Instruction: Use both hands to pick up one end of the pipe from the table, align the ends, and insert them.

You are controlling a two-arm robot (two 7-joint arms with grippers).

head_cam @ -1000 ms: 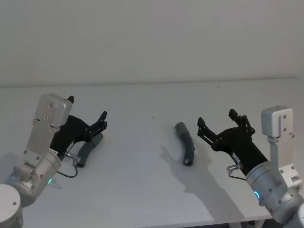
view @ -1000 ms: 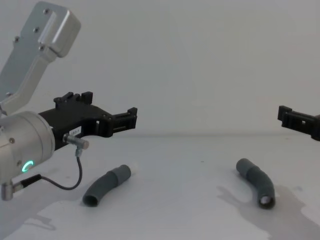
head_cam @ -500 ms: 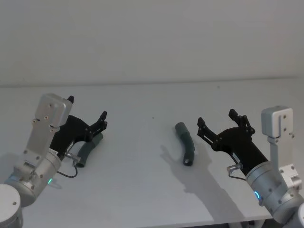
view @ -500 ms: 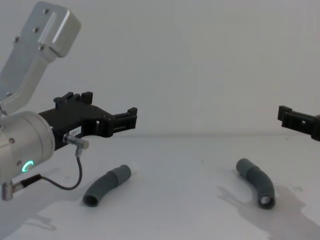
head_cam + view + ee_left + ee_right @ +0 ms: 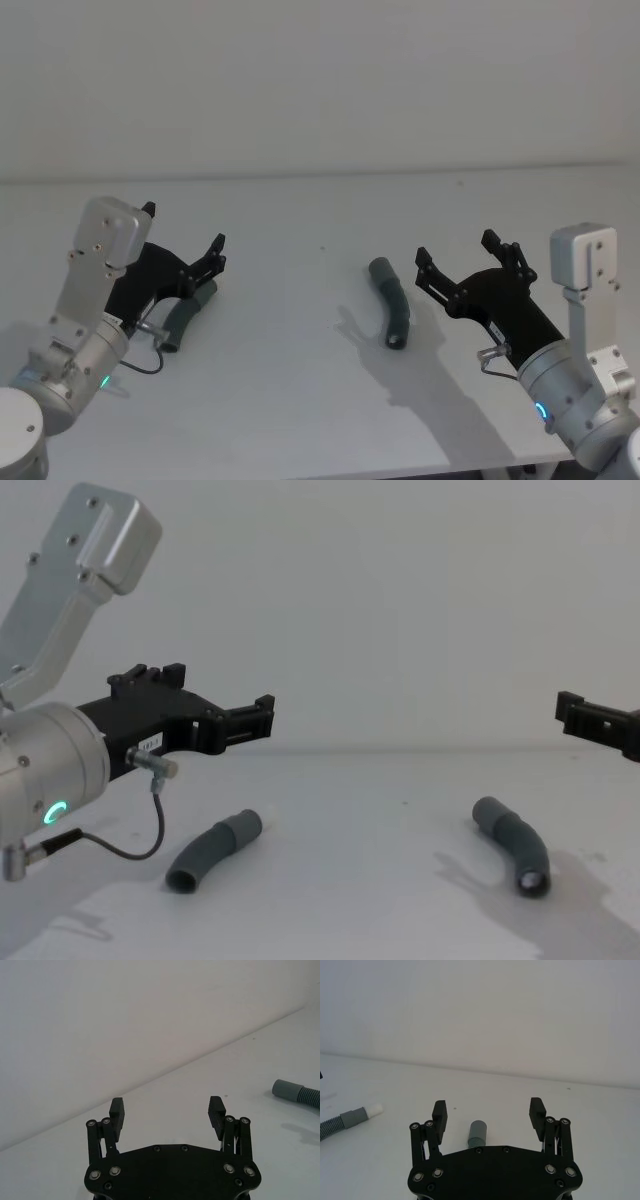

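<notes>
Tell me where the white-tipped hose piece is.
In the chest view, the white-tipped piece lies on the table on the robot's left, beneath the open left hand.

No visible change: left end effector (image 5: 184, 225), right end effector (image 5: 456, 246) and pipe pieces (image 5: 393, 305) all unmoved

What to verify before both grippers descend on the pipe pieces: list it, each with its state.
1. Left gripper open: ok.
2. Right gripper open: ok.
3. Left pipe piece and right pipe piece lying free on table: ok.
4. Right gripper lined up with its piece: ok.
5. Left gripper lined up with its piece: cannot tell.
6. Grippers at grasp height: not ok, both above the table.
</notes>
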